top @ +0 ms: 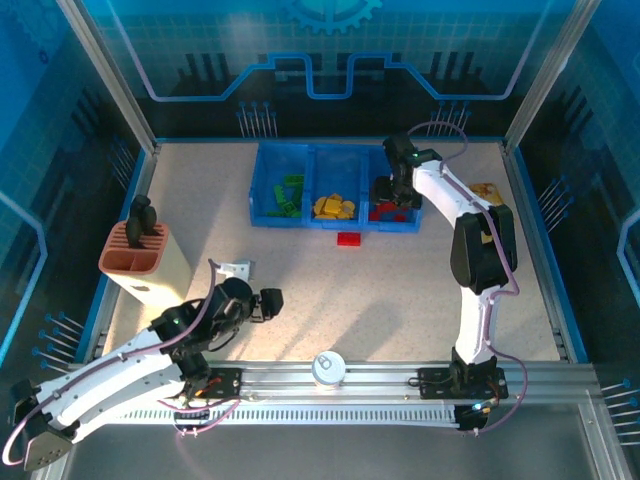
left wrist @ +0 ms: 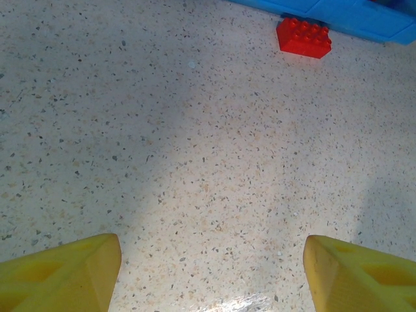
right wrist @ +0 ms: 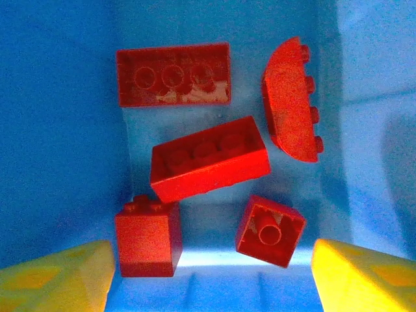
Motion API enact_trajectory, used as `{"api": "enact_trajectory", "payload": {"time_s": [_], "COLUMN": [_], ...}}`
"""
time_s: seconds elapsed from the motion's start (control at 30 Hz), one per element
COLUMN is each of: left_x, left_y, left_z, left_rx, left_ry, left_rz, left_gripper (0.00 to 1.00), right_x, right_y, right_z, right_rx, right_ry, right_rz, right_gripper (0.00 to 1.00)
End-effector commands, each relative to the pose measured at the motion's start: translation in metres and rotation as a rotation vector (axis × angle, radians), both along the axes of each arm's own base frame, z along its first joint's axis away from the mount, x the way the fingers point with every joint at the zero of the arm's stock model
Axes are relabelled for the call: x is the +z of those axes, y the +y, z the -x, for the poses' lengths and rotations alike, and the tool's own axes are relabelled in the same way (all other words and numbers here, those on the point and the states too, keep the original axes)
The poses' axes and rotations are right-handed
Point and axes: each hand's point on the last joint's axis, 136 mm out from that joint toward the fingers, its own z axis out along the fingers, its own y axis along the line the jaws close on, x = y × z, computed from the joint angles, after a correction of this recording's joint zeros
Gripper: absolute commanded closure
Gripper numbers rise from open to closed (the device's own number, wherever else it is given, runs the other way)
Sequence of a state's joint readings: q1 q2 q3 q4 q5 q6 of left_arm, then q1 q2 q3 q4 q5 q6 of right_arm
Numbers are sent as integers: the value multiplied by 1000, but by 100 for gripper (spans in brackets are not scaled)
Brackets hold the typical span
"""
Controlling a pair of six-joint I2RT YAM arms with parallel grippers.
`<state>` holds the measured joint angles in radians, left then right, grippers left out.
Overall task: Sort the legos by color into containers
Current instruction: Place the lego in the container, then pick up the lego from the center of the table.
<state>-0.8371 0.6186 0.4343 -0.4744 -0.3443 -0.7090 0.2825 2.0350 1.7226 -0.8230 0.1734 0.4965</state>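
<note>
Red legos, right fingers cut off

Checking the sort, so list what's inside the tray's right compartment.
The right wrist view shows five red legos lying in the right compartment, no other colour. From above, the right gripper covers much of it. Its corners past the wrist frame cannot be checked.

The left arm and right arm have white shells between black joints, with thin lilac cables looping alongside. The left gripper and right gripper carry chunky yellow fingers with shallow moulded recesses.
</note>
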Motion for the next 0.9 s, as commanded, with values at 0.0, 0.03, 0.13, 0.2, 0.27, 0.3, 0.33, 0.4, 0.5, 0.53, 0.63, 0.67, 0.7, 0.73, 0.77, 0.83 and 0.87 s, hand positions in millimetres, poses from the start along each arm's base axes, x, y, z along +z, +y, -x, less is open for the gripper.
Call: {"api": "enact_trajectory", "payload": {"time_s": [0.0,0.03,0.13,0.2,0.27,0.3,0.33,0.4,0.5,0.53,0.63,0.67,0.7,0.73,0.77,0.83,0.87], "left_x": [-11,-11,-11,-13,-15,-17,-19,-21,-26,-26,-27,-28,-28,-28,-29,-29,-30], "left_y": [5,5,5,5,4,3,2,0,-3,-4,-6,-6,-6,-6,-5,-4,-3], "left_z": [6,6,5,4,3,3,2,1,0,0,-2,-2,-2,-2,-2,-1,0], "left_rx": [4,2,1,-1,1,-1,-2,-4,-6,-7,-10,-11,-10,-12,-12,-11,-8], "left_ry": [21,20,14,12,10,10,13,18,28,28,27,29,29,29,31,34,36], "left_rz": [-16,-17,-24,-29,-29,-27,-26,-24,-27,-26,-28,-31,-33,-34,-37,-43,-45], "left_gripper": [25,25,25,25,25,25,24,25,25,25,25,25,25,25,25,25,25], "right_x": [24,31,50,58,62,61,60,55,46,41,22,17,11,3,-2,-13,-20], "right_y": [-1,2,15,25,38,43,46,54,71,76,95,100,105,110,113,119,122], "right_z": [8,12,26,36,45,51,58,70,87,93,105,107,108,109,109,109,107], "right_rx": [2,10,46,75,111,124,126,138,166,170,188,195,201,203,206,207,206], "right_ry": [-30,-43,-100,-131,-162,-166,-167,-166,-156,-146,-113,-106,-94,-75,-63,-37,-25], "right_rz": [35,47,64,64,41,31,25,16,13,10,-19,-19,-17,-12,-11,-7,-3], "right_gripper": [16,15,13,0,0,0,0,0,0,0,0,0,0,0,0,0,0]}}
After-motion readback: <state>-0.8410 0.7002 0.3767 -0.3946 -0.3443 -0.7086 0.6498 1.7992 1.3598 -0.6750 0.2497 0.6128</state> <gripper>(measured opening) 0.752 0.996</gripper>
